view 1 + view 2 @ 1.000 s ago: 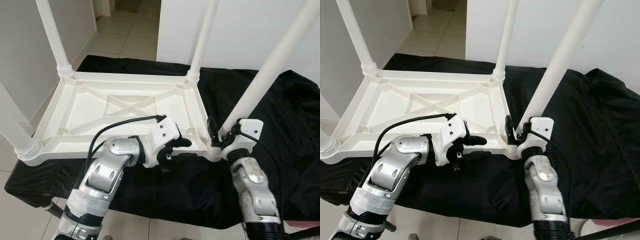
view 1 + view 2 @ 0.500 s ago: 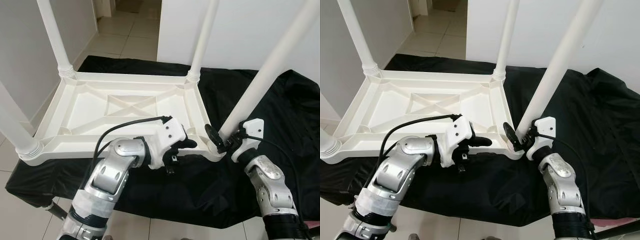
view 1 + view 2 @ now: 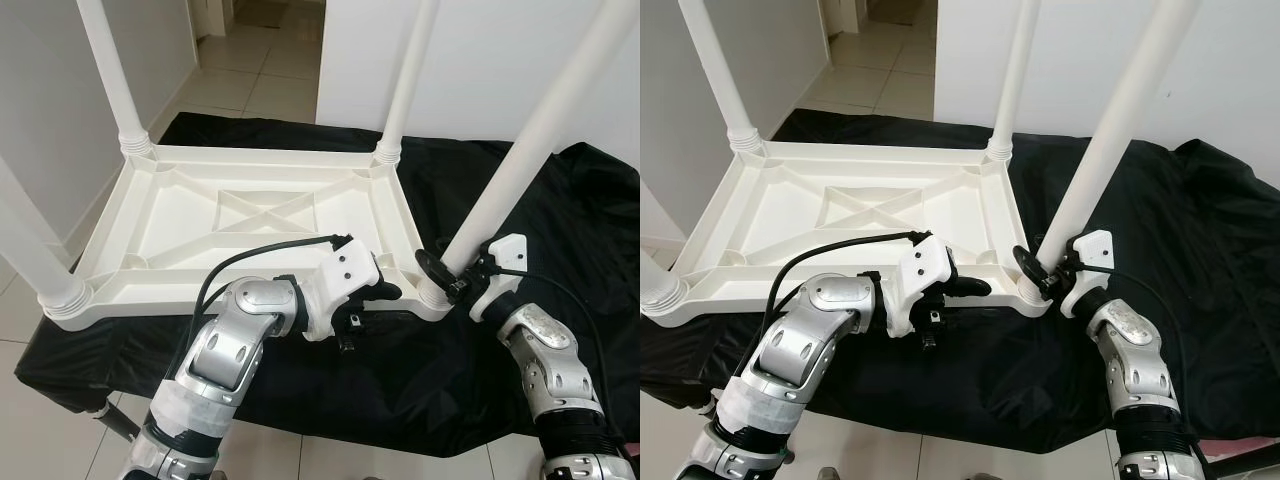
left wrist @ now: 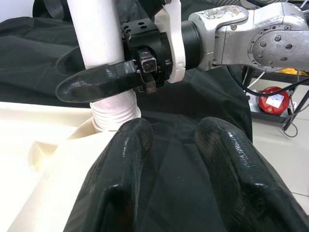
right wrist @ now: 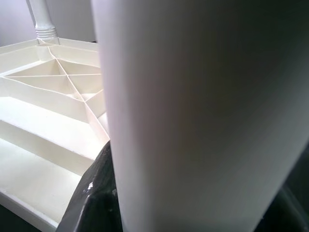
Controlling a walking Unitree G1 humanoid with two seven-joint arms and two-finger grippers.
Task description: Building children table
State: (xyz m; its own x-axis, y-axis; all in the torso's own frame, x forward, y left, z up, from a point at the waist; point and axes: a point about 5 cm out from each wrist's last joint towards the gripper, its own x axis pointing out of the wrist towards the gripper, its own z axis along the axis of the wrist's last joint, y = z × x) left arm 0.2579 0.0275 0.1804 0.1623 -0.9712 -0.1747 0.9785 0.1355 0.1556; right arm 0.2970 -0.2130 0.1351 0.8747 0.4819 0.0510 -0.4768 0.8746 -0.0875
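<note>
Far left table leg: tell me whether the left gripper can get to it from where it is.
Probably not without moving: the left gripper sits at the tabletop's near edge, and the far left leg rises across the frame.

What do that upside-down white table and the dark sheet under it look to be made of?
The table looks like moulded plastic: smooth, slightly glossy white, with crossed ribs cast into its underside and ridged collars where the legs screw in. The black sheet appears to be thin woven fabric, matte, falling in soft creases. The right claw grips one leg.
</note>
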